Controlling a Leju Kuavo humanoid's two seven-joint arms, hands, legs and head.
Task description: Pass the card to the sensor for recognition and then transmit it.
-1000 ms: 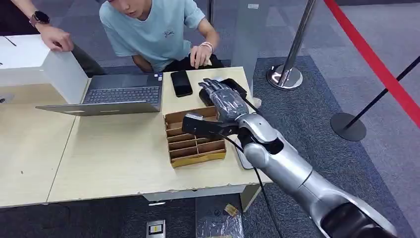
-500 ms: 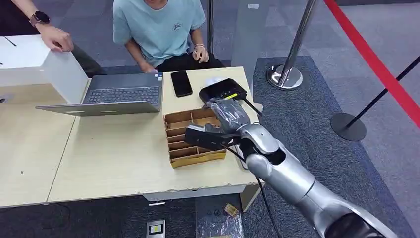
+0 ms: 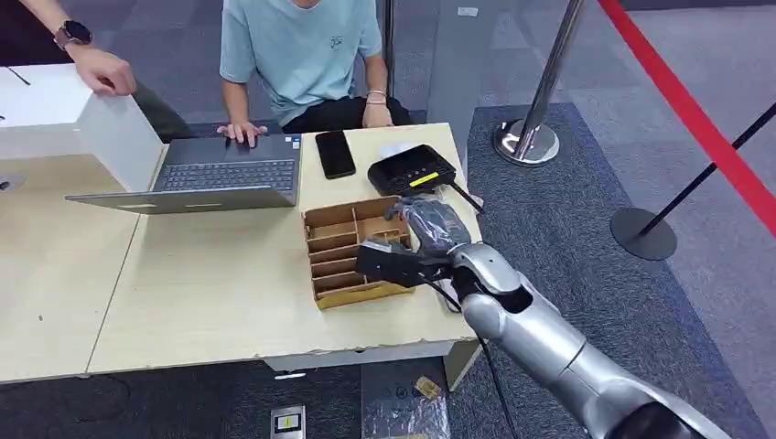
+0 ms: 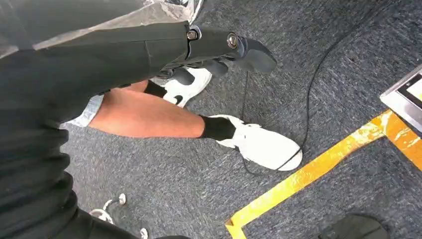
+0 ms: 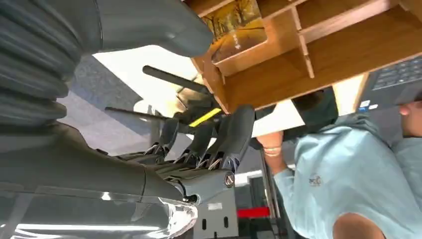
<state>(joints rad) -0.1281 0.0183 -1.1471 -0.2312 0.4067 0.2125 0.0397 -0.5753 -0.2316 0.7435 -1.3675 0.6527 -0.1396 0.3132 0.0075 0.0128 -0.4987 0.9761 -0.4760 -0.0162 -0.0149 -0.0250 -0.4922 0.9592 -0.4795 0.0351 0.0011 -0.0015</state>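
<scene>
So the right hand (image 3: 428,225) is sitting over the far right corner of the brown wooden divided tray (image 3: 340,267), palm down with the fingers (image 5: 234,137) partly bent and slightly apart, nothing in it as far as I can see. Just past its fingertips is the black box-shaped card sensor with a yellow-green strip (image 3: 414,169), close to the hand but not touching. From the right wrist view there's a card with a yellow autumn-tree picture (image 5: 234,25) in one of the tray's compartments, right next to the thumb (image 5: 149,22), not held. A black smartphone (image 3: 335,153) and an open grey laptop (image 3: 220,174) are further off to the hand's left on the light wooden table (image 3: 210,293), and a person in a light blue t-shirt (image 3: 307,50) is across the table with a hand on the laptop.

The left hand (image 4: 214,50) hangs over grey carpet (image 4: 323,99) near a person's white sneaker (image 4: 261,147); fingers are open, holding nothing.
</scene>
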